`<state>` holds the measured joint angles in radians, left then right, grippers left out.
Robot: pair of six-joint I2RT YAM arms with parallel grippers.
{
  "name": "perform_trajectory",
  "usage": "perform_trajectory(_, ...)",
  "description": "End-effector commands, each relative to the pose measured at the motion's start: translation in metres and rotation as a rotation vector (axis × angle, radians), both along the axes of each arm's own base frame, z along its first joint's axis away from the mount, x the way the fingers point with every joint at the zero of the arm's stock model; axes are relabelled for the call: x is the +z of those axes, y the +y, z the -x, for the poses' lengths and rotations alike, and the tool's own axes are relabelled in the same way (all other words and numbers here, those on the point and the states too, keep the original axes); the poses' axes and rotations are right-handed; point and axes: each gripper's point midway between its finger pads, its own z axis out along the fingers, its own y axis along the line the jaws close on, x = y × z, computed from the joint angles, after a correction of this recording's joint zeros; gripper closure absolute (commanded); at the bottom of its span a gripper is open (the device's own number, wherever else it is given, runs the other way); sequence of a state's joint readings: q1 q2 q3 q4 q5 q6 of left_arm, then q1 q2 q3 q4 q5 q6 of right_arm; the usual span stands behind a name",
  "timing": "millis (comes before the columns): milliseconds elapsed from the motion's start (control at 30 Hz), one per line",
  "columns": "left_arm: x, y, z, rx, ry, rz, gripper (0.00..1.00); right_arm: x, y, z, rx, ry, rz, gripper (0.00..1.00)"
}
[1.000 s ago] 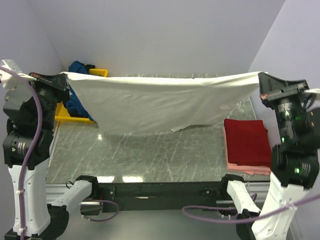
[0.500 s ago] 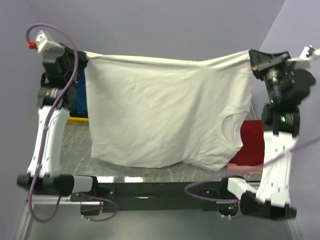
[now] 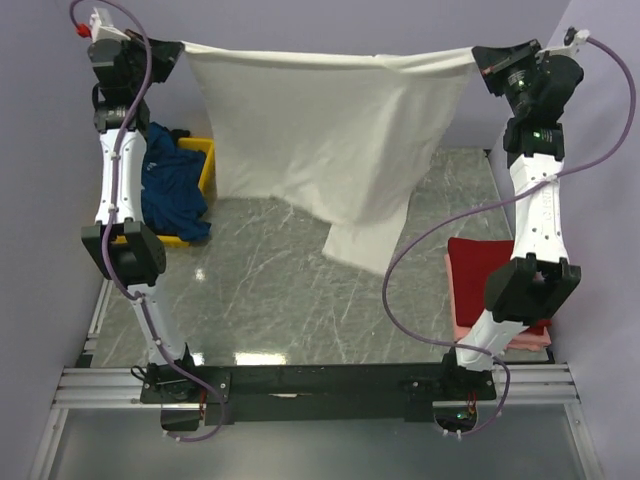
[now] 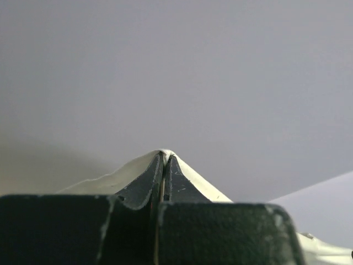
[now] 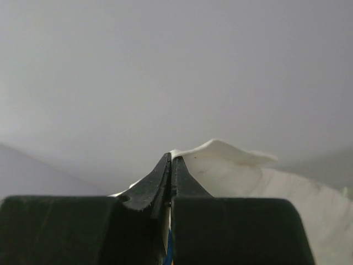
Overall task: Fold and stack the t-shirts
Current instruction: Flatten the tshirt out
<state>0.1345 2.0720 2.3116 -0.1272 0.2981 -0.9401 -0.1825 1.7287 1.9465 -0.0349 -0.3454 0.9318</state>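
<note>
A cream-white t-shirt (image 3: 330,130) hangs stretched in the air between both arms, its lower end trailing onto the table near the middle. My left gripper (image 3: 178,48) is shut on its top left corner, and my right gripper (image 3: 478,55) is shut on its top right corner. In the left wrist view cream cloth (image 4: 193,179) is pinched between the shut jaws of the gripper (image 4: 164,155). The right wrist view shows the same: cloth (image 5: 231,160) at the shut gripper (image 5: 171,157). A folded red t-shirt (image 3: 480,270) lies on a pale pink one (image 3: 462,328) at the right. A dark teal-blue t-shirt (image 3: 170,190) is heaped at the left.
A yellow tray (image 3: 205,165) under the blue shirt stands at the table's back left. The marbled grey tabletop (image 3: 270,290) stretches between the arms. Purple cables loop beside both arms. Walls close in behind and on both sides.
Both arms have come down a little and reached back, carrying the cream-white shirt from over the table to hanging at the back. Its lower end now touches the table.
</note>
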Motion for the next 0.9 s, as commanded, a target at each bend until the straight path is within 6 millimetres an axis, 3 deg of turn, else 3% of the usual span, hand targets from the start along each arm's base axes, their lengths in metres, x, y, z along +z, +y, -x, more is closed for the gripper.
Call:
perform_trajectory(0, 0.145, 0.014, 0.083, -0.003, -0.406, -0.039, 1.00, 0.146, 0.003, 0.090, -0.063, -0.426, 0.070, 1.00)
perform_trajectory(33, 0.136, 0.021, 0.081, 0.021, -0.387, -0.046, 1.00, 0.147, 0.002, 0.094, -0.079, -0.435, 0.082, 1.00)
perform_trajectory(67, 0.134, 0.024, 0.083, 0.037, -0.382, -0.055, 1.00, 0.133, -0.001, 0.089, -0.090, -0.404, 0.073, 1.00)
perform_trajectory(100, 0.137, 0.026, 0.089, 0.055, -0.388, -0.076, 1.00, 0.136, 0.001, 0.100, -0.089, -0.424, 0.078, 1.00)
perform_trajectory(133, 0.120, 0.030, 0.083, 0.061, -0.347, -0.076, 1.00, 0.128, 0.002, 0.099, -0.082, -0.413, 0.075, 1.00)
perform_trajectory(167, 0.110, 0.030, 0.082, 0.053, -0.322, -0.077, 1.00, 0.097, 0.001, 0.087, -0.073, -0.348, 0.061, 1.00)
perform_trajectory(200, 0.106, 0.026, 0.087, 0.038, -0.309, -0.089, 1.00, 0.091, 0.003, 0.093, -0.066, -0.348, 0.059, 1.00)
perform_trajectory(233, 0.069, 0.028, 0.078, 0.032, -0.227, -0.074, 1.00, 0.076, 0.004, 0.091, -0.060, -0.317, 0.051, 1.00)
perform_trajectory(267, 0.054, 0.024, 0.080, 0.015, -0.204, -0.067, 1.00, 0.031, 0.002, 0.079, -0.058, -0.220, 0.031, 1.00)
perform_trajectory(300, 0.059, 0.020, 0.096, 0.006, -0.233, -0.064, 1.00, 0.023, 0.004, 0.090, -0.061, -0.213, 0.024, 1.00)
perform_trajectory(333, 0.004, 0.022, 0.091, 0.014, -0.124, -0.028, 1.00, 0.006, 0.004, 0.093, -0.056, -0.188, 0.002, 1.00)
perform_trajectory(367, -0.013, 0.022, 0.096, 0.018, -0.093, -0.004, 1.00, -0.047, 0.005, 0.089, -0.050, -0.089, -0.022, 1.00)
perform_trajectory(400, -0.015, 0.017, 0.110, 0.012, -0.103, 0.003, 1.00, -0.055, 0.010, 0.100, -0.035, -0.086, -0.029, 1.00)
perform_trajectory(433, -0.068, 0.017, 0.112, 0.020, 0.005, 0.033, 1.00, -0.073, 0.012, 0.104, -0.025, -0.052, -0.042, 1.00)
perform_trajectory(467, -0.079, 0.016, 0.123, 0.028, 0.035, 0.057, 1.00, -0.119, 0.015, 0.106, -0.016, 0.040, -0.059, 1.00)
perform_trajectory(500, -0.100, 0.016, 0.129, 0.038, 0.081, 0.073, 1.00, -0.131, 0.017, 0.116, -0.012, 0.059, -0.060, 1.00)
perform_trajectory(533, -0.151, 0.016, 0.137, 0.064, 0.198, 0.101, 1.00, -0.171, 0.019, 0.123, -0.009, 0.139, -0.063, 1.00)
perform_trajectory(600, -0.187, 0.016, 0.157, 0.095, 0.297, 0.135, 1.00, -0.207, 0.019, 0.140, -0.030, 0.227, -0.055, 1.00)
perform_trajectory(633, -0.229, 0.010, 0.173, 0.096, 0.396, 0.151, 1.00, -0.224, 0.018, 0.147, -0.042, 0.264, -0.041, 1.00)
perform_trajectory(667, -0.248, 0.013, 0.181, 0.132, 0.450, 0.166, 1.00, -0.258, 0.018, 0.156, -0.054, 0.336, -0.047, 1.00)
perform_trajectory(700, -0.258, 0.012, 0.191, 0.150, 0.483, 0.176, 1.00, -0.273, 0.018, 0.167, -0.063, 0.384, -0.051, 1.00)
perform_trajectory(733, -0.291, 0.011, 0.209, 0.173, 0.572, 0.194, 1.00, -0.300, 0.019, 0.177, -0.069, 0.444, -0.055, 1.00)
perform_trajectory(767, -0.297, 0.013, 0.218, 0.204, 0.585, 0.205, 1.00, -0.314, 0.021, 0.184, -0.061, 0.482, -0.053, 1.00)
perform_trajectory(800, -0.321, 0.012, 0.232, 0.220, 0.641, 0.214, 1.00, -0.322, 0.022, 0.191, -0.062, 0.497, -0.046, 1.00)
perform_trajectory(833, -0.328, 0.012, 0.239, 0.231, 0.658, 0.216, 1.00, -0.345, 0.024, 0.202, -0.059, 0.549, -0.050, 1.00)
perform_trajectory(867, -0.340, 0.010, 0.250, 0.241, 0.702, 0.216, 1.00, -0.355, 0.026, 0.208, -0.053, 0.573, -0.050, 1.00)
